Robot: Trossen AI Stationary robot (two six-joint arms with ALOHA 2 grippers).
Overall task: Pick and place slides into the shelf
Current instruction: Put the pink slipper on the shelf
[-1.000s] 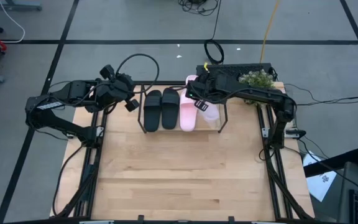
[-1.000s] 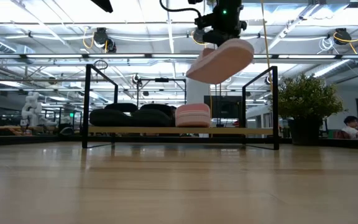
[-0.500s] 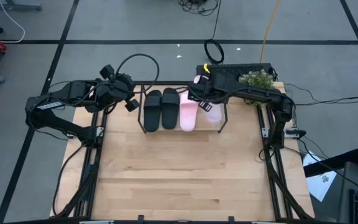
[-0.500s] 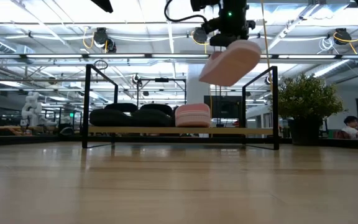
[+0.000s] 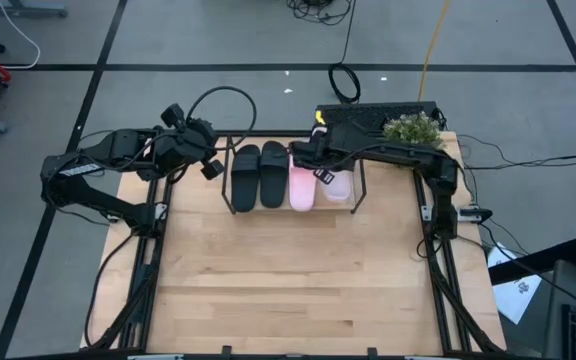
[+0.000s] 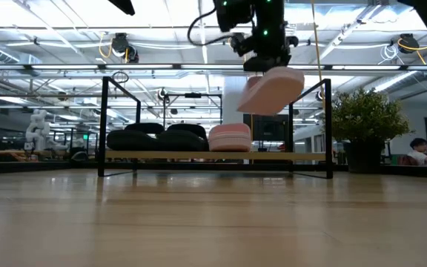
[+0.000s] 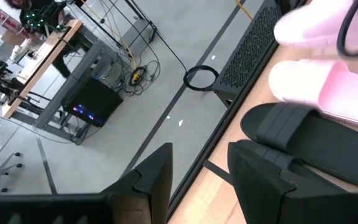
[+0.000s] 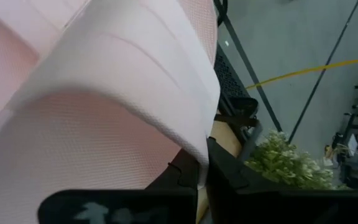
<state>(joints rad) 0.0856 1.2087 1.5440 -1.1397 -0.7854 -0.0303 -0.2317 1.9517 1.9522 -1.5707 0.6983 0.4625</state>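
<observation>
Two black slides [image 5: 259,176] and one pale pink slide [image 5: 302,186] lie side by side, soles down, on the shelf [image 5: 230,207] at the table's far edge. In the low view they sit on the shelf's wooden board [image 6: 295,156]. My right gripper [image 5: 315,165] is shut on the second pink slide [image 6: 273,89] above the shelf's right end. My left gripper [image 5: 208,165] hangs open just left of the shelf. Its wrist view shows a black slide [image 7: 309,137] and a pink slide [image 7: 347,87] ahead. My right gripper [image 8: 201,177] pinches the pink slide's wide strap at its edge [image 8: 197,134] between its two fingers. It comes from above, pointing down [image 6: 267,63]. The slide [image 5: 337,186] hangs below the fingers, tilted, clear of the shelf board.
A black perforated box [image 5: 378,115] and a small green plant [image 5: 413,127] stand behind the shelf's right end. The shelf's black upright rods [image 6: 327,126] flank the held slide. Bare wooden tabletop [image 5: 298,280] stretches from the shelf toward the near edge.
My right gripper has carried the pink slide a little toward the table's right and then down toward the shelf's right end. The slide hangs lower and less steeply tilted than before.
</observation>
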